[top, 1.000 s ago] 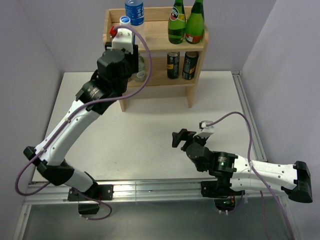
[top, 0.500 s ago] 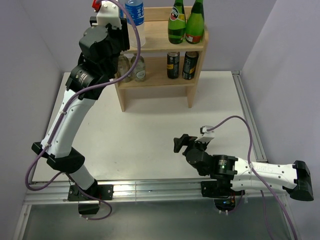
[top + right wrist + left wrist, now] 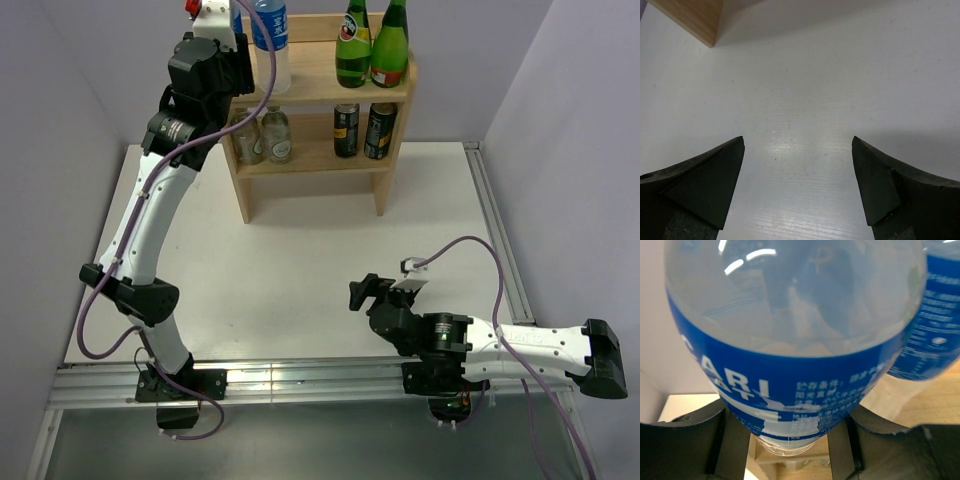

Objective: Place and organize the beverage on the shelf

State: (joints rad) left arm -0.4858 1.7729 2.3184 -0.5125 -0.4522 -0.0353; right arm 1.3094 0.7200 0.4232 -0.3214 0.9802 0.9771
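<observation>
At the top-left edge of the shelf, the left gripper pinches a clear bottle just beside a second bottle, with green bottles on the board's right side. The wrist view shows the grip and the blue label (letters "ARI" readable). The right gripper hangs spread over open table, well apart from the shelf.
</observation>
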